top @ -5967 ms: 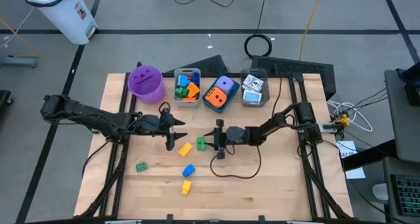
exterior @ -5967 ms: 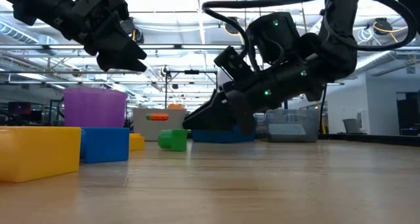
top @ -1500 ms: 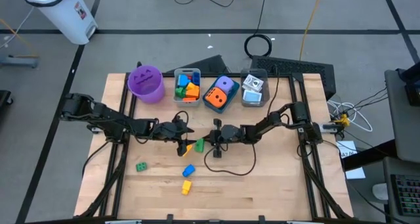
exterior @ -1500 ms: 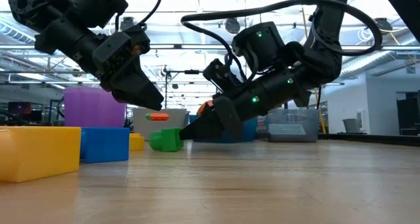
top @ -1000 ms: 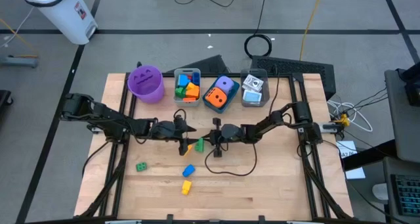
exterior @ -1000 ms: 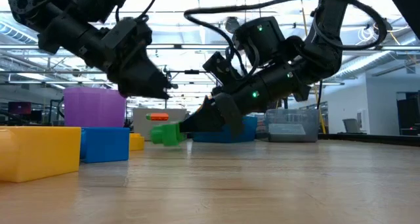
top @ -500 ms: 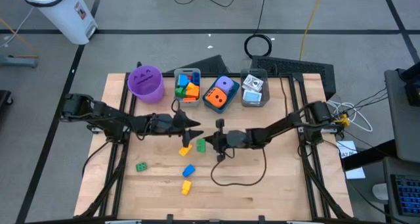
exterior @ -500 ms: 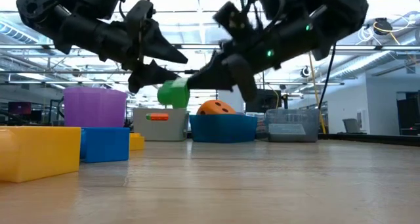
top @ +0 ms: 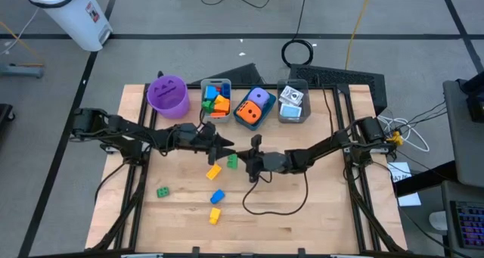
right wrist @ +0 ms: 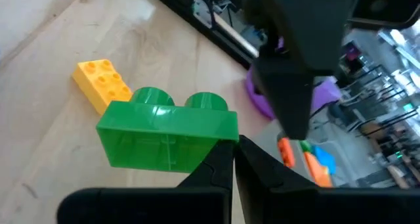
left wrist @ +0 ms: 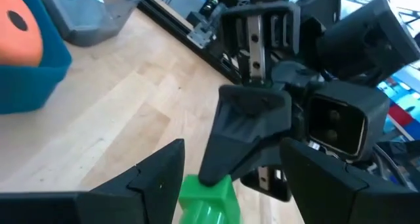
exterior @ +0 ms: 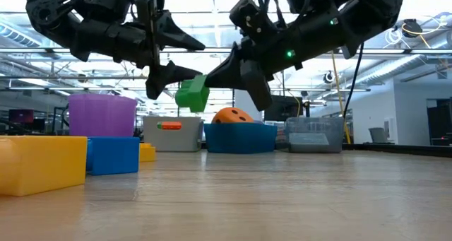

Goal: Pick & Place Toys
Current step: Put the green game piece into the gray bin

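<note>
Above the wooden table, the right gripper pinches a small green plastic brick, newly lifted clear. Left gripper, fingers apart, flanks it: a handover looks likely.

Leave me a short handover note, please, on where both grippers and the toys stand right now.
Right gripper: shut on the green brick, lifted above mid-table.
Left gripper: open, fingers either side of that brick, not gripping.
Done: some bricks in the grey bin, dice in the blue bin, cubes in the clear bin.
Left: yellow brick, green brick, blue brick, yellow brick on the table.
</note>
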`<control>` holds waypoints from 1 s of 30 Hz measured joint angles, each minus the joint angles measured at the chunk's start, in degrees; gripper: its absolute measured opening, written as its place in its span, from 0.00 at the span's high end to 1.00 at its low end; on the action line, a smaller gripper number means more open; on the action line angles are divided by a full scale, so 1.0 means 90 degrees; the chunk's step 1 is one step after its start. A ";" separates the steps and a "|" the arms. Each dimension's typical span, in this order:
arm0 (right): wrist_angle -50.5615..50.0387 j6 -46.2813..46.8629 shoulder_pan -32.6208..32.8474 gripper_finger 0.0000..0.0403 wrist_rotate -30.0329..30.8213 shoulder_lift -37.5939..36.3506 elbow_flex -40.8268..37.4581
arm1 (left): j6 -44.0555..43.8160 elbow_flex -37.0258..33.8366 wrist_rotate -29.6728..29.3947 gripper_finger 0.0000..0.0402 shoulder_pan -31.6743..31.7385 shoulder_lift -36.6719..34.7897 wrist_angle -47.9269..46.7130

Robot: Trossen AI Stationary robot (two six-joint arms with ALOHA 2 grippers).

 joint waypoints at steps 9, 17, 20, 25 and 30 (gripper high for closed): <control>0.0593 -0.0732 0.0000 1.00 0.0449 -0.0001 0.0000 | 0.0148 0.0000 0.0083 0.36 -0.0001 0.0000 -0.0005; 0.1150 -0.1243 -0.0002 1.00 0.0560 0.0000 0.0000 | 0.0170 0.0000 0.0184 0.36 -0.0018 0.0000 -0.0046; 0.1488 -0.1600 -0.0007 1.00 0.0899 0.0000 0.0000 | 0.0233 0.0000 0.0259 0.36 -0.0018 -0.0001 -0.0138; 0.1820 -0.1734 -0.0007 1.00 0.0937 0.0000 0.0000 | 0.0257 0.0000 0.0261 0.36 -0.0026 0.0000 -0.0174; 0.1816 -0.1784 -0.0007 1.00 0.0902 0.0000 0.0000 | 0.0283 0.0000 0.0240 0.40 -0.0026 0.0000 -0.0161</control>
